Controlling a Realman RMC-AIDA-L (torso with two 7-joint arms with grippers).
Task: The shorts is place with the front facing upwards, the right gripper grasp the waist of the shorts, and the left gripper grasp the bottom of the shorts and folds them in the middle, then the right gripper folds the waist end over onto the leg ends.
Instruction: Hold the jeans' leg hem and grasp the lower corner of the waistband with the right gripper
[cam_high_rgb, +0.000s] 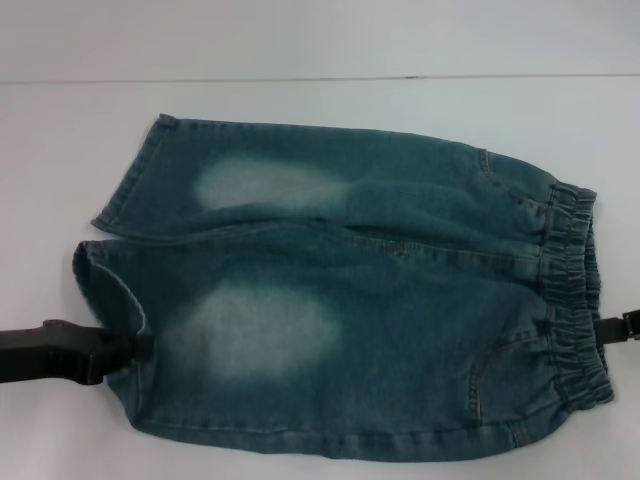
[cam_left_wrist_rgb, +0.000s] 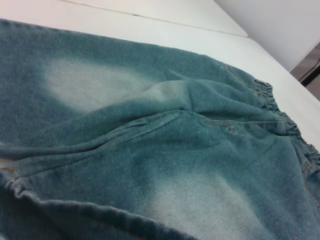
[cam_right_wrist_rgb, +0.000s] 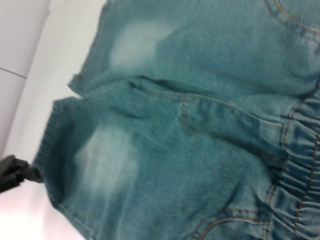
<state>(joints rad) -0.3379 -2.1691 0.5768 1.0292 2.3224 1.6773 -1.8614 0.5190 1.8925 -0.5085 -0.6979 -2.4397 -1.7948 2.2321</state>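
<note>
The blue-green denim shorts (cam_high_rgb: 340, 300) lie flat on the white table (cam_high_rgb: 300, 100), with pale faded patches on both thighs. The gathered waist (cam_high_rgb: 572, 290) is on the right and the two leg hems are on the left. My left gripper (cam_high_rgb: 140, 345) comes in from the left and is shut on the near leg's hem (cam_high_rgb: 112, 300), which stands slightly open and lifted. It also shows as a black claw (cam_right_wrist_rgb: 22, 172) at that hem in the right wrist view. My right gripper (cam_high_rgb: 620, 328) sits at the near part of the waistband, mostly cut off by the frame edge.
The far leg's hem (cam_high_rgb: 135, 185) lies flat and untouched. Bare white table surrounds the shorts, with its back edge (cam_high_rgb: 320, 78) beyond them. The table's right edge (cam_left_wrist_rgb: 280, 65) shows in the left wrist view.
</note>
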